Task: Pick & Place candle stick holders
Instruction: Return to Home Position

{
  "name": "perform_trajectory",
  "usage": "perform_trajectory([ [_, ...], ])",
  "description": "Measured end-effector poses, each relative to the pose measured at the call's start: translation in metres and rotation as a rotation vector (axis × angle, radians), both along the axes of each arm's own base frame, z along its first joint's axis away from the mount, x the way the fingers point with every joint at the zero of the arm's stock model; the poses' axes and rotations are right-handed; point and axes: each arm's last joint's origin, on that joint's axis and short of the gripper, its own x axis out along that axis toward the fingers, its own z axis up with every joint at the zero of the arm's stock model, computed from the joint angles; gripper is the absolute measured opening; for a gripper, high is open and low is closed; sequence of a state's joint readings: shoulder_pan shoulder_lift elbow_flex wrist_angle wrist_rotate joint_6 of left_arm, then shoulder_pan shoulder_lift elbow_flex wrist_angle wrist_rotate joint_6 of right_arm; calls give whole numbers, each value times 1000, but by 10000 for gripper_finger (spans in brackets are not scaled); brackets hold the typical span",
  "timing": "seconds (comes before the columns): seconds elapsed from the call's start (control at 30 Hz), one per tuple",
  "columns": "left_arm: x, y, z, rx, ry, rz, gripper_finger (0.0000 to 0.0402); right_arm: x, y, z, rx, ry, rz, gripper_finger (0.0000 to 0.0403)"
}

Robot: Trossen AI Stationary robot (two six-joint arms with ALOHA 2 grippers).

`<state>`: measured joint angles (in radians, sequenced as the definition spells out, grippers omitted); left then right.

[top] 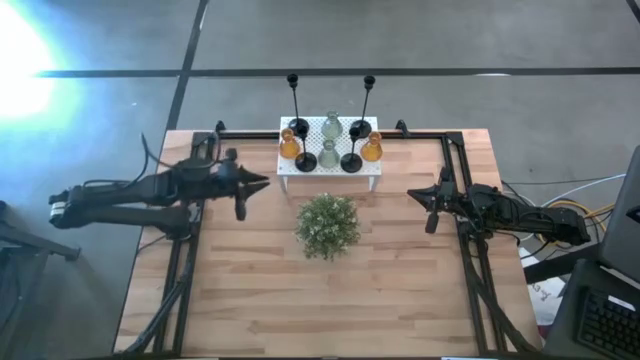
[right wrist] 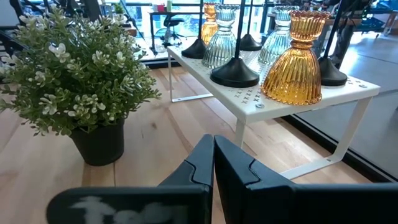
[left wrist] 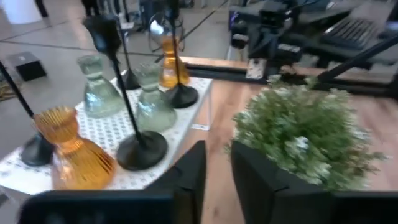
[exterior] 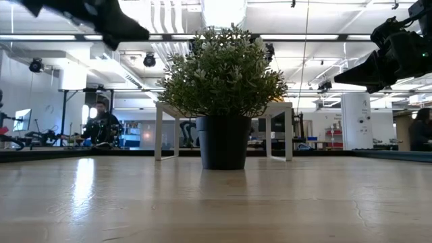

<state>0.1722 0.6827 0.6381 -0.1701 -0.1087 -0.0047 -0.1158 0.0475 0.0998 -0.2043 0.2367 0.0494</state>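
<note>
The candle stick holders stand by their bases on a white perforated stand (top: 330, 172) at the table's far middle: amber ones (top: 290, 145) (top: 371, 148), clear-grey ones (top: 331, 125), and black stems on round bases (top: 350, 160). In the left wrist view they show as amber holders (left wrist: 71, 149), clear holders (left wrist: 152, 102) and black stem bases (left wrist: 142, 149); in the right wrist view as amber holders, clear holders and black bases (right wrist: 234, 76). My left gripper (top: 264, 183) hovers left of the stand, slightly open and empty. My right gripper (top: 413, 195) hovers right of the stand, shut and empty.
A bushy green plant in a dark pot (top: 327, 224) stands on the table in front of the stand, between the two grippers, and it hides the middle of the stand in the low view (exterior: 223, 88). Dark frame rails (top: 460, 170) run along the table's sides and far edge. A person (exterior: 101, 125) is in the room behind.
</note>
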Motion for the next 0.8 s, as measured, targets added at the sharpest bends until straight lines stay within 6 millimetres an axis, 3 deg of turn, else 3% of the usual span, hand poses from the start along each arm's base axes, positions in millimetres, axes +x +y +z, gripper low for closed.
perform_trajectory([
  [0.2,-23,-9,-28,-30,-134,-89,7,0,0,0,1,0,0,8],
  [0.5,-51,-15,-62,-37,-314,-147,4,0,0,0,1,0,0,8],
  [0.63,-56,-18,-75,-17,-443,-232,6,0,0,0,1,0,-1,8],
  [0.8,-57,-19,-100,-23,-469,-253,3,0,0,0,0,0,-1,8],
])
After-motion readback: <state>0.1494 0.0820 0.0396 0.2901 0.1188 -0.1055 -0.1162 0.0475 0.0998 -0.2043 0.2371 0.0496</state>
